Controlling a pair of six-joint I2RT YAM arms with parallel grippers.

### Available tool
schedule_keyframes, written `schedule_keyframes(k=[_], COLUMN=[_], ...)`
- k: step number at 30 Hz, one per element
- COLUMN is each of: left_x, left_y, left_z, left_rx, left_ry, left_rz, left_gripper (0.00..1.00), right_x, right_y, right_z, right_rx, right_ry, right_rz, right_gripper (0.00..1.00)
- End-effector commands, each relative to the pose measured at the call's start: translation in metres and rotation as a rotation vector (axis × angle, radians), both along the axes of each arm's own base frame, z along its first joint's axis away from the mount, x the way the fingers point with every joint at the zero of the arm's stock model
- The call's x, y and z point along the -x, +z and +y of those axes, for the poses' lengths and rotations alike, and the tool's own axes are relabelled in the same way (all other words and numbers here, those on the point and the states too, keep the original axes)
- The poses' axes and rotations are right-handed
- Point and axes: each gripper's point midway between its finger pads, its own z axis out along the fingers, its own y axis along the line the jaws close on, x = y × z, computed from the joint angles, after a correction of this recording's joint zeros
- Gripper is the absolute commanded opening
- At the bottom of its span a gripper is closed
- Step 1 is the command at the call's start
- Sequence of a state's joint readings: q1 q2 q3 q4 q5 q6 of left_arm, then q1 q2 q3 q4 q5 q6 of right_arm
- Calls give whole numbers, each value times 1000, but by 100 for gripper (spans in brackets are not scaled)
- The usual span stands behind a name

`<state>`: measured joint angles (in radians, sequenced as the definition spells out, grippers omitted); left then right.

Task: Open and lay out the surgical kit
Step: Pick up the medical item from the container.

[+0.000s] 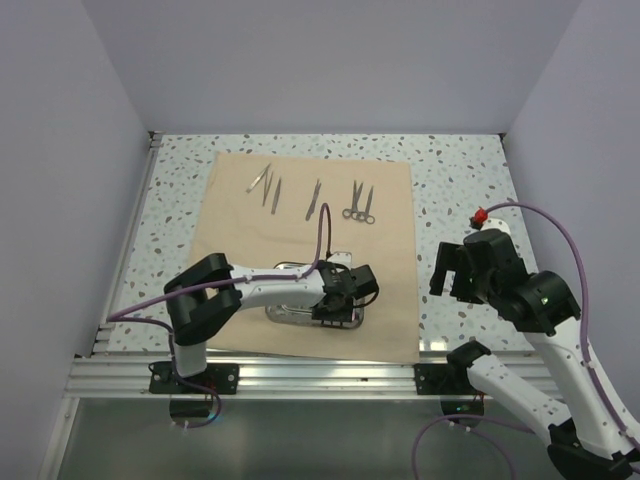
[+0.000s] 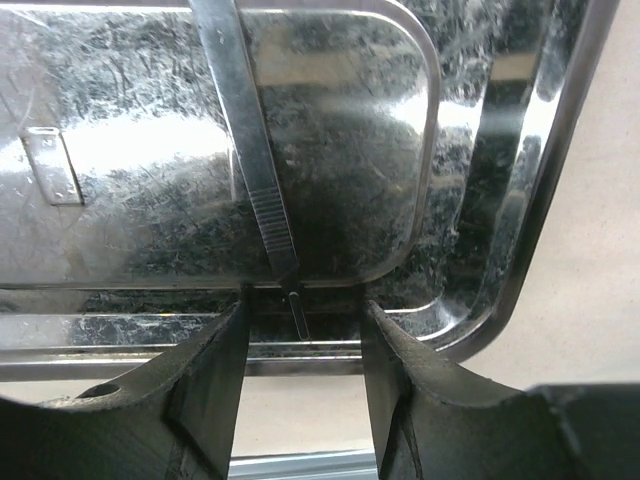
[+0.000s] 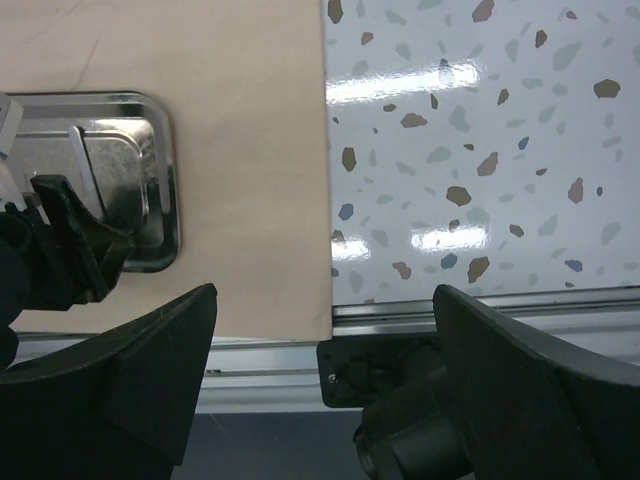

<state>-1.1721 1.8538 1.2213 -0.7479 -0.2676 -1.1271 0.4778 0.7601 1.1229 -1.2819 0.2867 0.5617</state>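
The left gripper (image 2: 302, 318) hangs low inside the steel tray (image 2: 500, 190), jaws about half apart and closed on nothing. The near end of a scalpel handle lies just ahead of its fingertips, centred in the gap, and the tool runs away from the hand across the tray floor. This handle looks light, stiff and slick: a thin strip lying flat on equally slick metal, so I judge it will skate or spin if nudged from one side. The ribbed stretch nearest the fingers is the place to pinch — across the narrow width, both pads meeting it together. The tray sits on the soft, flat cloth wrap (image 3: 200, 100) and may slide under a push. Far beyond the hand, scissors (image 1: 360, 203) already lie on the wrap. The right gripper (image 3: 325, 298) stands wide and empty — above the bare table (image 3: 480, 150), with the wrap's edge on its left side.
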Motion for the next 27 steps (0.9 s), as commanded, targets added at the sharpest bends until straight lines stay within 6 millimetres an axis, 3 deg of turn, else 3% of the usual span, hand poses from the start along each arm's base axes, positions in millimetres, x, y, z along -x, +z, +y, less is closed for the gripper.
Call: schedule_keyframes(k=[1, 5, 10, 19, 22, 27], left_x=[0, -2, 7, 18, 15, -4], left_y=[-20, -28, -33, -45, -36, 17], left_z=[6, 7, 10, 28, 27, 14], left_rx=[-37, -67, -53, -71, -75, -52], left_ry=[70, 76, 98, 109, 93, 79], left_rz=[-4, -2, 29, 61, 45, -46], left_gripper=[51, 47, 35, 0, 0, 0], right_x=[8, 9, 10, 8, 7, 6], right_y=[-3, -2, -2, -4, -5, -4], right_z=[3, 4, 5, 6, 6, 5], right_rx=[0, -7, -9, -4, -1, 0], right_ry=[48, 61, 68, 68, 69, 62], right_rz=[31, 30, 32, 37, 39, 37], right_gripper=[93, 92, 92, 92, 92, 91])
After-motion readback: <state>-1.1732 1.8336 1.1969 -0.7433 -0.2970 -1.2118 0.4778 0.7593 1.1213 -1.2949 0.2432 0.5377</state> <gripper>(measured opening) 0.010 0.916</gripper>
